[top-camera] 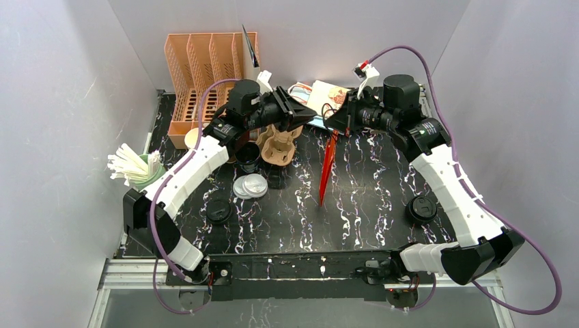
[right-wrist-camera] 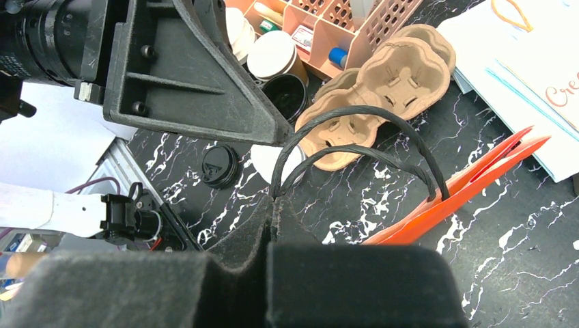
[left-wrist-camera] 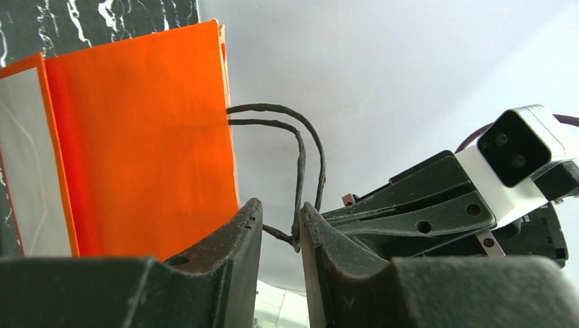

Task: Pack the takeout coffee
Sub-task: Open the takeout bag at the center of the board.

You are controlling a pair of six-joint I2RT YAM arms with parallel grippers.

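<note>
Read as a clock face with twelve at the far wall, the overhead view puts the orange paper bag (top-camera: 326,171) near the middle of the black marbled table (top-camera: 369,205). It hangs flat and edge-on from its black cord handles (right-wrist-camera: 355,116). The right gripper (right-wrist-camera: 273,205) is clamped tight on those handles, both loops running into its closed fingertips. The left gripper (left-wrist-camera: 280,208) meets it from nine o'clock. Its jaws stand a narrow gap apart, with one cord of the handle passing through the gap and apparently not pinched. The takeout coffee (right-wrist-camera: 273,55), a brown paper cup showing white on top, stands upright in the right wrist view. It is just beside the black cup (right-wrist-camera: 283,92), at that cup's ten o'clock. It is also at nine o'clock of the pulp cup carrier (right-wrist-camera: 389,65) and near the orange rack (right-wrist-camera: 328,27), well apart from the bag and both grippers. A second similar cup sits just beyond it. Overhead, clear lids (top-camera: 250,186) lie at six o'clock of the black cup, and a black lid (top-camera: 218,210) lies at seven.
</note>
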